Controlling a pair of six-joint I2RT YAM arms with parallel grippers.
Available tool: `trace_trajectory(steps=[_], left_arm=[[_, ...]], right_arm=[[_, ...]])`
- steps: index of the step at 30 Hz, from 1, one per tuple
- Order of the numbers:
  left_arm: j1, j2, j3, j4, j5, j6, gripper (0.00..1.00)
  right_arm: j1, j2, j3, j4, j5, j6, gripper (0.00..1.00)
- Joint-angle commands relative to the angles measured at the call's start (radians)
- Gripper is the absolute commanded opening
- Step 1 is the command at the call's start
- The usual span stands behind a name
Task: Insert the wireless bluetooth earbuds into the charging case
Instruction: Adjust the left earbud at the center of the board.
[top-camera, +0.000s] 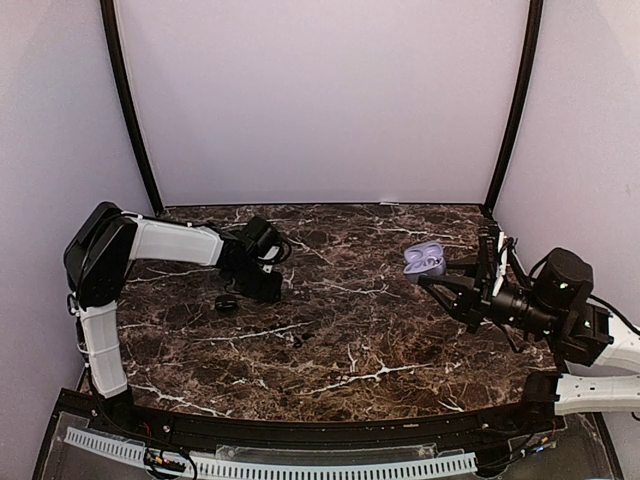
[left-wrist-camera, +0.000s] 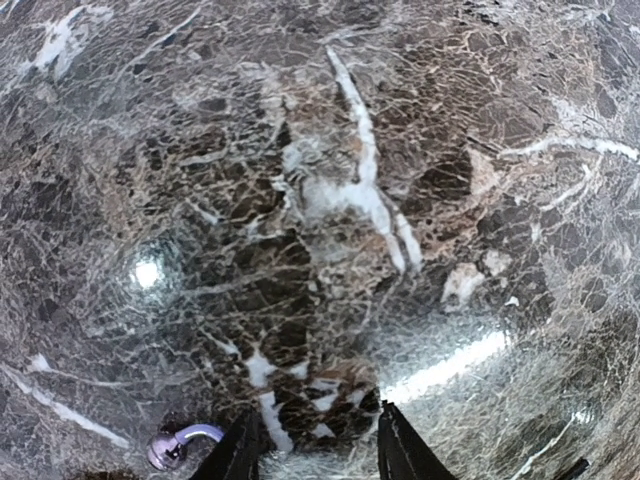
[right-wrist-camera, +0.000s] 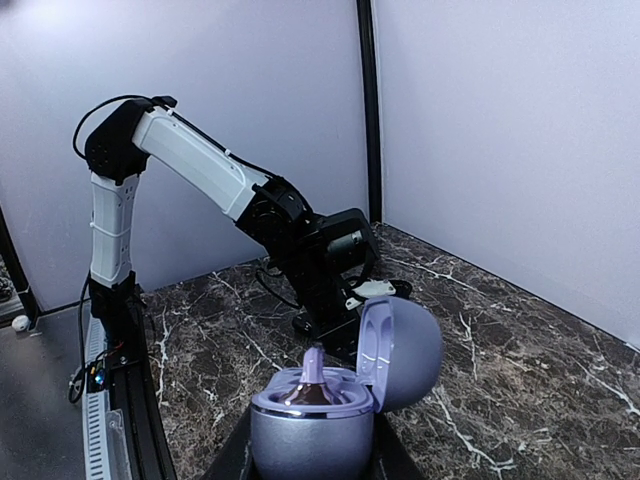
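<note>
Clamping the rounded, matte lilac charging case (right-wrist-camera: 300, 425), domed lid (right-wrist-camera: 405, 350) hinged open, the right gripper (right-wrist-camera: 312, 462) holds it over the veined brown marble table (left-wrist-camera: 330, 200); the left gripper (left-wrist-camera: 315, 450) has its jaws partly open, empty, beside a glossy pale purple earbud (left-wrist-camera: 178, 445) lying there

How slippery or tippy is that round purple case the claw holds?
Probably slippery: the charging case looks smooth and rounded where the right gripper pinches it. Its open lid leans to one side, so it may tip if set down.
</note>
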Motion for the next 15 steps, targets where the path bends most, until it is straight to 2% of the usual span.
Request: trace_trajectory(steps=[1,15], left_arm=[[0.017,-0.038,-0.034,-0.07,-0.018,-0.003,0.41],[0.069,-0.22,-0.155,-0.155,-0.071,0.011,0.43]], right_arm=[[-0.006,-0.017,0.015,0.023,0.017,-0.001,0.0],[-0.006,-0.02,0.016,0.021,0.022,-0.006,0.0]])
